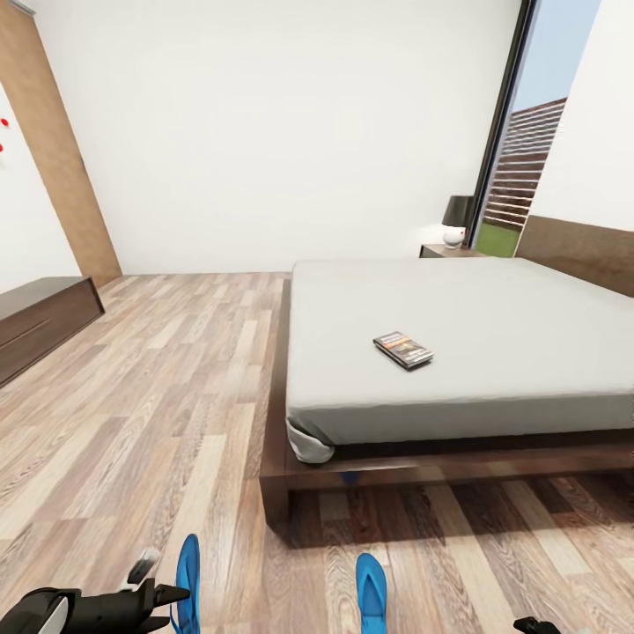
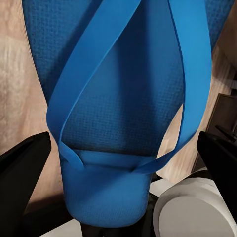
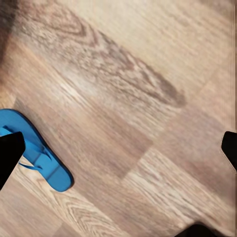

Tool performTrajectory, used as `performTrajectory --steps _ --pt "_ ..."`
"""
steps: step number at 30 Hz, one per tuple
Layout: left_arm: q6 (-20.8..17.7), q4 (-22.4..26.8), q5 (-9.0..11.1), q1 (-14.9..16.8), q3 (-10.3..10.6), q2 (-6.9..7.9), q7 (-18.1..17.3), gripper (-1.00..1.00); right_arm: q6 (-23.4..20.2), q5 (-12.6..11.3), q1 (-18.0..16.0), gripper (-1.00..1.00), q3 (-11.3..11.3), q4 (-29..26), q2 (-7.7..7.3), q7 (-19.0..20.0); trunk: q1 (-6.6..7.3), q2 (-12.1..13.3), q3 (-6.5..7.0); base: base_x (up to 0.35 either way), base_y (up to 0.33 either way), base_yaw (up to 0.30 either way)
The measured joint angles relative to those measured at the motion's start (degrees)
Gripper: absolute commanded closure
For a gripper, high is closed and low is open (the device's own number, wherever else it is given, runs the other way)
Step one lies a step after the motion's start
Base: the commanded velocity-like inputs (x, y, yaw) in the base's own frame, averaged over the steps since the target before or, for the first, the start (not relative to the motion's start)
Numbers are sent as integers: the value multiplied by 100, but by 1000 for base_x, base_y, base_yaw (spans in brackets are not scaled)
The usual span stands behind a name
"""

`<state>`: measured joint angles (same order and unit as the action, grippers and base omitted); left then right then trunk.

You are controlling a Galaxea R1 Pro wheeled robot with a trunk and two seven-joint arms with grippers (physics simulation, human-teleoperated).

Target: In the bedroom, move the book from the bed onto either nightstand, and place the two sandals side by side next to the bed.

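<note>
Your left tool has its fingers closed on one sandal, your right tool hangs open and empty over the floor beside the other sandal, and the book lies far ahead on the bed, unmoved.

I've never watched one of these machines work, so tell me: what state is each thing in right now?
Left gripper: jaws shut on left sandal.
Left sandal: held, strap side facing the wrist camera.
Right sandal: flat on the floor, untouched.
Right gripper: open, holding nothing.
Book: lying flat on the bed.
</note>
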<state>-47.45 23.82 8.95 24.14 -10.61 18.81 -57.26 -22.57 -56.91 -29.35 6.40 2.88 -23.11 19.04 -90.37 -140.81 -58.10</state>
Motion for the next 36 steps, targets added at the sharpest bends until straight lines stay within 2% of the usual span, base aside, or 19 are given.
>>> performTrajectory --steps 36 --pt "1 0 0 0 -3 0 0 100 -2 3 0 -100 6 0 0 -1 0 0 0 0 -94 0"
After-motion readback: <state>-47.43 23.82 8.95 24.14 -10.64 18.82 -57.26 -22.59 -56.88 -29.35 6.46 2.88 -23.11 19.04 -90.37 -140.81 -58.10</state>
